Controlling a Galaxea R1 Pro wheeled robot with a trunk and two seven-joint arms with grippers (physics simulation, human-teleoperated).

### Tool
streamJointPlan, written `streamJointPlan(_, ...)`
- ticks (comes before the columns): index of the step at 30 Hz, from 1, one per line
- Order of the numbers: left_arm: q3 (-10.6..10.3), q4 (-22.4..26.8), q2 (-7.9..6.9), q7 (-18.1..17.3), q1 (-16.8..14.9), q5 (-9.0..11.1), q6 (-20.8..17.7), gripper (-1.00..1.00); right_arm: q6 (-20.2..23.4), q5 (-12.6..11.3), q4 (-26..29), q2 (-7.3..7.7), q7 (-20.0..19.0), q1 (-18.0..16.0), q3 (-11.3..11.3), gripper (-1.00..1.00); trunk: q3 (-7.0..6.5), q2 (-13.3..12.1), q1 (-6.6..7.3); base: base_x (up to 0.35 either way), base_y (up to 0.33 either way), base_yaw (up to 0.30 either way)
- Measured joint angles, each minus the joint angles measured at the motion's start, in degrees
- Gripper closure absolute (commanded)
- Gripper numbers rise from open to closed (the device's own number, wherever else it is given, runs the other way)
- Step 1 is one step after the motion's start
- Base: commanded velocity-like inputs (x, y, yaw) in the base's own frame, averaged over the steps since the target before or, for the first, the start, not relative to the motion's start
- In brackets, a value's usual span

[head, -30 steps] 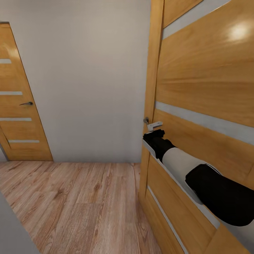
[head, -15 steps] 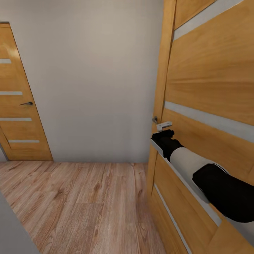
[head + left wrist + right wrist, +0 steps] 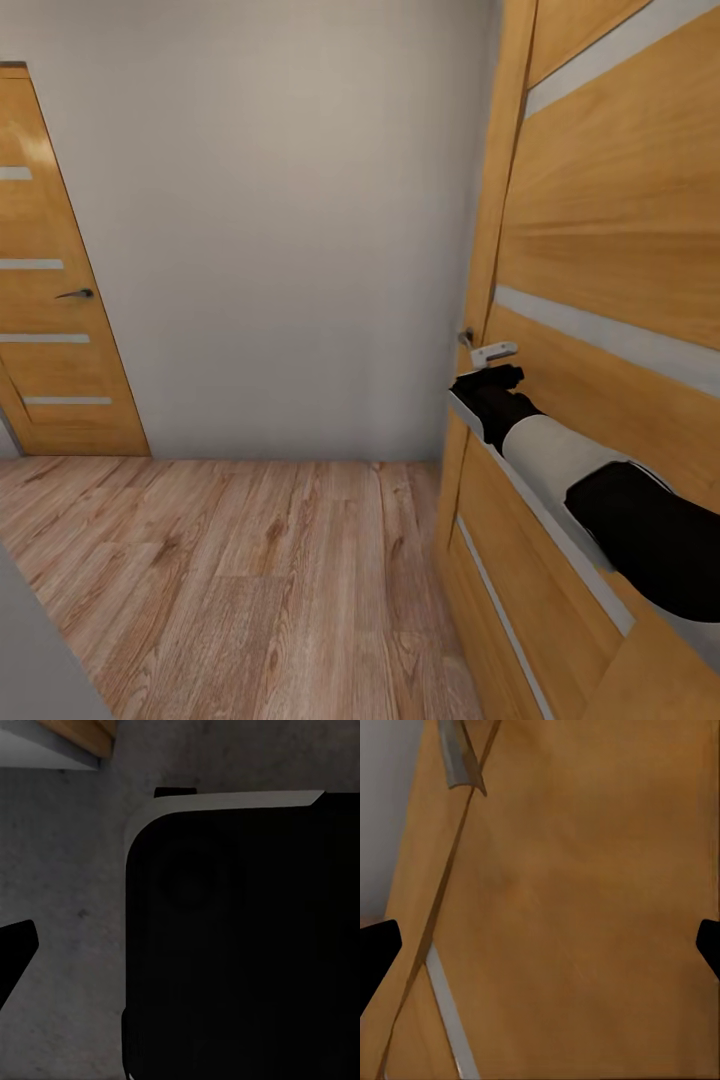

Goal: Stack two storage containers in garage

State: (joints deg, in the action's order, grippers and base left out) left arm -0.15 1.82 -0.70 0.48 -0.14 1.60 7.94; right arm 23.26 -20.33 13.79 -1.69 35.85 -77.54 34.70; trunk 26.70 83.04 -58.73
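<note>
At far right, the near door [image 3: 600, 240] takes up the whole right side of the head view. It is orange wood with pale inlay strips, and its free edge runs top to bottom just right of centre. Our right arm [image 3: 560, 460] lies along the door face and reaches toward the silver lever handle [image 3: 493, 352]. The black wrist sits just below the lever. We cannot tell whether they touch.

In the wrist view, the right gripper [image 3: 540, 949] is spread wide. Its fingertips [image 3: 375, 952] sit at opposite borders with nothing between them, and bare door wood is straight ahead. A pale strip and the door's edge line cross that view.

Left of the door edge we have open room. The wood-plank floor [image 3: 220, 580] runs back to a plain white wall [image 3: 280, 220]. A second orange door [image 3: 50, 300] stands shut at far left, with a dark handle [image 3: 75, 294]. A grey wall corner [image 3: 25, 660] cuts in at near left.

For the left gripper [image 3: 180, 952] we see one black fingertip [image 3: 13, 949]. A black robot body panel [image 3: 240, 945] with a light rim covers the rest, so we cannot tell its spread. Under it is the floor [image 3: 75, 870], dark grey speckled concrete. A white wall base and an orange wood corner [image 3: 82, 731] sit at its edge.
</note>
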Motion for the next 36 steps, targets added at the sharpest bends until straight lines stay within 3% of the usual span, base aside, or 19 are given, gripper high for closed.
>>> streamJointPlan(14,-0.1,0.0,0.05,0.0,0.0,-0.1,0.0,-1.0,0.3,0.5,-0.1,3.05,0.4,-0.3,0.0,-1.0,0.0,0.0,0.0,0.0,0.0,0.0)
streamJointPlan(36,-0.1,0.0,0.09,0.0,0.0,-0.2,0.0,-1.0,0.5,0.6,-0.1,3.59,1.2,-0.3,0.1,-1.0,0.0,0.0,0.0,0.0,0.0,0.0)
